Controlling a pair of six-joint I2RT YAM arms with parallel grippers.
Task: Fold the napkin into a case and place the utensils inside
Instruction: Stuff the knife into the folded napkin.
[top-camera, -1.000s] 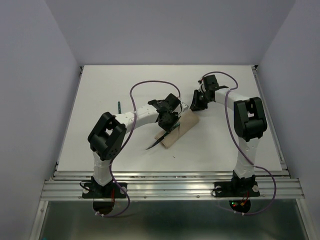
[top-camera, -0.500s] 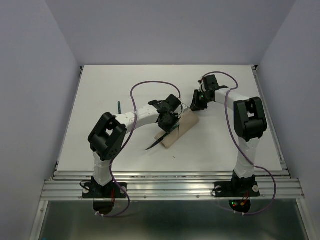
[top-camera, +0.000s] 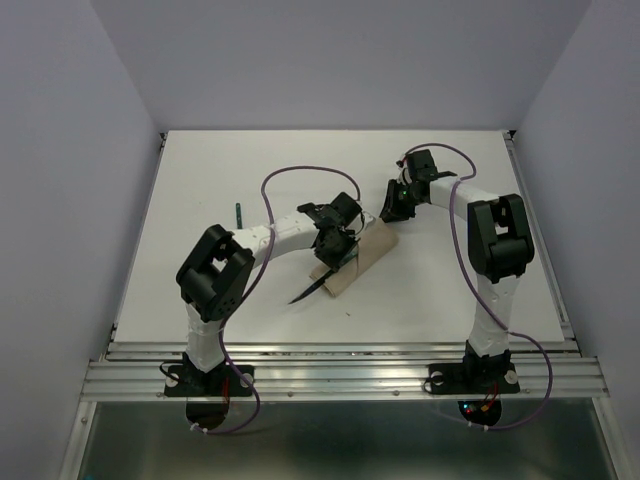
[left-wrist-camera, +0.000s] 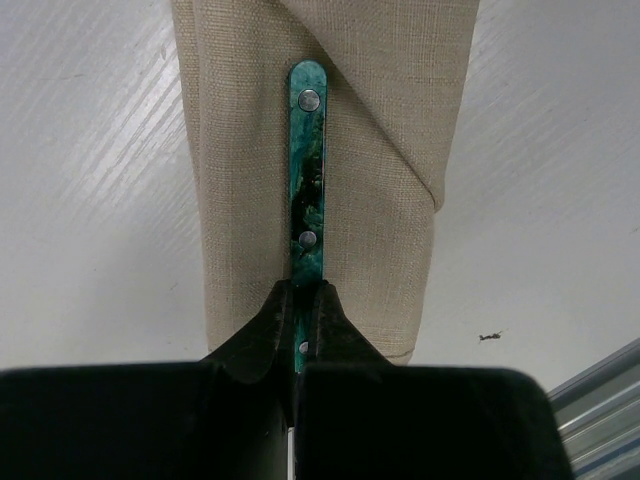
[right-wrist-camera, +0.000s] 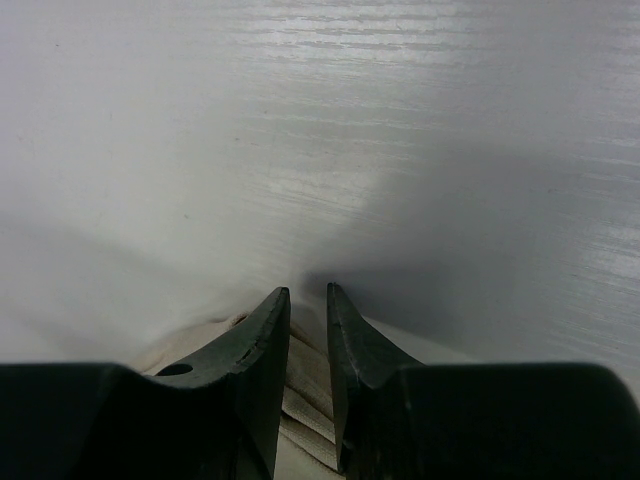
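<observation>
The left tool (left-wrist-camera: 303, 292) was clamped on a green-handled utensil (left-wrist-camera: 305, 170), its jaws drawn together around the handle with only that strip between them. The handle lay uncovered along the face of the case (left-wrist-camera: 385, 130), pointing toward 12 o'clock in the left wrist view. A diagonal fold crossed the cloth at 1 o'clock of it. The right tool (right-wrist-camera: 305, 290) had its jaws a narrow gap apart, with layered folds of the case's end gripped between them, low over the white tabletop (right-wrist-camera: 420, 120).

Only the top view showed the whole layout. The case lay slantwise at the tabletop's centre, running from 7 o'clock to 1 o'clock. The left tool was over its 7 o'clock half and the right tool at its 1 o'clock end. A slim dark point (top-camera: 304, 294) poked out past the 7 o'clock end. Whether it belonged to the clamped utensil could not be told, since the left tool's body hid that stretch in both views.

A second utensil (top-camera: 239, 213) lay alone at 10 o'clock of the case, well apart from it. Purple cables (top-camera: 268, 181) looped above both arms. A small dark speck (left-wrist-camera: 488, 337) sat on the tabletop just beside the case's corner, and a metal rail (top-camera: 340, 368) ran along the near edge.
</observation>
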